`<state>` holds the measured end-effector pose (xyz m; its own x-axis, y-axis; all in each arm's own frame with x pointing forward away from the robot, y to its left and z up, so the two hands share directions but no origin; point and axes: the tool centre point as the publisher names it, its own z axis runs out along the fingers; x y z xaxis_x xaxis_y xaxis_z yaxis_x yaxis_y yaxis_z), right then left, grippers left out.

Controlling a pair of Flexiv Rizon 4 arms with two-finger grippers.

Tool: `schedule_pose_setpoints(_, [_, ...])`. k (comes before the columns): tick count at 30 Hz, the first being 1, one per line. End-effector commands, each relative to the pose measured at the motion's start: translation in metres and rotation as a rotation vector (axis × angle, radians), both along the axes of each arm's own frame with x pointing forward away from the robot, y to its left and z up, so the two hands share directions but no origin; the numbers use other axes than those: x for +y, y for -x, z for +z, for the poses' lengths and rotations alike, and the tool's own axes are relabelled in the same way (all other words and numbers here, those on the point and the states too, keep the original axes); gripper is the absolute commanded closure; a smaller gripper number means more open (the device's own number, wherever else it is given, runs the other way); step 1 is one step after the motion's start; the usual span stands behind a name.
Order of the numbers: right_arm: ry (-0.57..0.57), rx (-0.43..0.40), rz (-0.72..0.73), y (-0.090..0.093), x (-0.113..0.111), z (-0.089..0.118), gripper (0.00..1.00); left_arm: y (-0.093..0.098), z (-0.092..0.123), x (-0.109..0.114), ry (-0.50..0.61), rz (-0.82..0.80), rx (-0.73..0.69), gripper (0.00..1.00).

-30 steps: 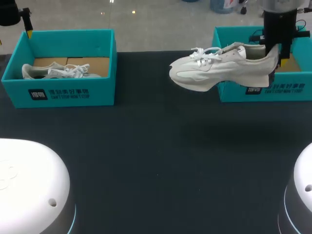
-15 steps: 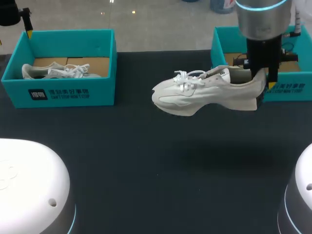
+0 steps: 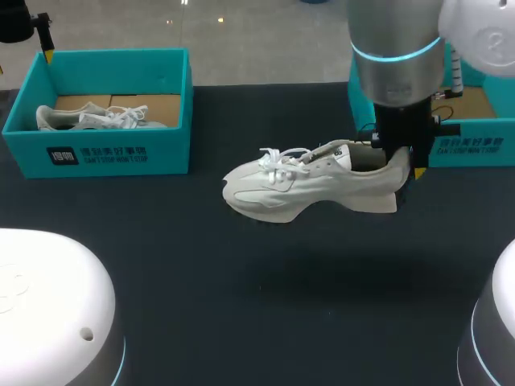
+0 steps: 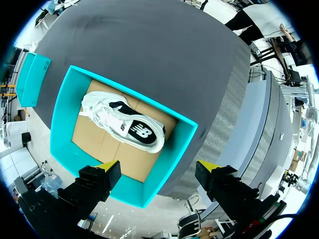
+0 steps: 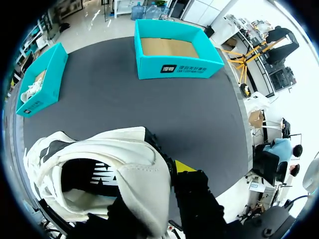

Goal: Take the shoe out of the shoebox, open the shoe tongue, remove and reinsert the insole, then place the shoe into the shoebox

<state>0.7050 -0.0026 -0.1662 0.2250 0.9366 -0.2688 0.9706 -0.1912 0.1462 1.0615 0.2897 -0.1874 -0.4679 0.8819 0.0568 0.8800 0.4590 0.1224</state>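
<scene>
Dark tabletop on the head view, a teal box at each back corner. My right gripper (image 3: 400, 158) is clamped on the heel of the white shoe (image 3: 306, 186), which hangs clear of the table (image 3: 241, 305) just in front of the right shoebox (image 3: 473, 145), toe pointing towards my left side. The left shoebox (image 3: 96, 157) holds a second shoe (image 3: 88, 118), and my left gripper (image 3: 45, 42) sits up at that box's far corner. Over to the left wrist: fingers spread wide, gripping nothing, left gripper (image 4: 157, 167) looking straight down on the left shoebox (image 4: 172, 159) with the second shoe (image 4: 124, 127) standing upright on the cardboard floor. Right wrist now: the shoe (image 5: 99, 164) fills the foreground (heel collar pinched, one yellow fingertip (image 5: 183, 167) outside it), right gripper (image 5: 149, 186) closed on it; ahead, the right shoebox (image 5: 177, 67) shows its cardboard floor.
</scene>
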Motion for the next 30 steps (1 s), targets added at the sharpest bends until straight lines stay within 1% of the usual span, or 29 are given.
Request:
schedule_pose_setpoints(1, [0.015, -0.015, -0.013, -0.003, 0.011, -0.013, 1.00, 0.000, 0.000, 0.000, -0.002, 0.000, 0.000, 0.00])
schedule_pose_setpoints(2, [0.019, -0.016, -0.015, -0.003, 0.012, -0.016, 1.00, 0.000, 0.000, 0.000, -0.002, 0.000, 0.000, 0.00])
schedule_pose_setpoints(3, [0.039, -0.036, -0.014, -0.003, 0.013, -0.022, 1.00, 0.000, 0.000, 0.000, -0.002, 0.000, 0.000, 0.00])
schedule_pose_setpoints(4, [0.030, -0.058, -0.001, -0.003, 0.016, -0.027, 1.00, 0.000, 0.000, 0.000, -0.002, 0.000, 0.000, 0.00])
schedule_pose_setpoints(6, [0.051, -0.081, 0.014, -0.003, 0.019, -0.038, 1.00, 0.000, 0.000, 0.000, -0.002, 0.000, 0.000, 0.00])
schedule_pose_setpoints(7, [0.043, -0.085, 0.025, -0.003, 0.020, -0.042, 1.00, 0.000, 0.000, 0.000, -0.002, 0.000, 0.000, 0.00])
schedule_pose_setpoints(15, [0.063, -0.013, 0.046, -0.009, 0.019, -0.092, 1.00, 0.000, 0.000, 0.000, -0.002, 0.000, 0.000, 0.00])
schedule_pose_setpoints(19, [0.038, -0.008, 0.031, -0.015, 0.014, -0.114, 1.00, 0.000, 0.000, 0.000, -0.002, 0.000, 0.000, 0.00])
schedule_pose_setpoints(21, [0.026, 0.010, 0.023, -0.019, 0.012, -0.128, 1.00, 0.000, 0.000, 0.000, -0.002, 0.000, 0.000, 0.00])
schedule_pose_setpoints(22, [0.031, 0.008, 0.024, -0.019, 0.011, -0.132, 1.00, 0.000, 0.000, 0.000, -0.002, 0.000, 0.000, 0.00])
schedule_pose_setpoints(25, [0.049, 0.011, 0.037, -0.023, 0.010, -0.154, 1.00, 0.000, 0.000, 0.000, -0.002, 0.000, 0.000, 0.00])
schedule_pose_setpoints(27, [0.036, 0.030, 0.036, -0.024, 0.009, -0.164, 1.00, 0.000, 0.000, 0.000, -0.002, 0.000, 0.000, 0.00])
schedule_pose_setpoints(30, [0.029, 0.043, 0.040, -0.022, 0.012, -0.173, 1.00, 0.000, 0.000, 0.000, -0.002, 0.000, 0.000, 0.00])
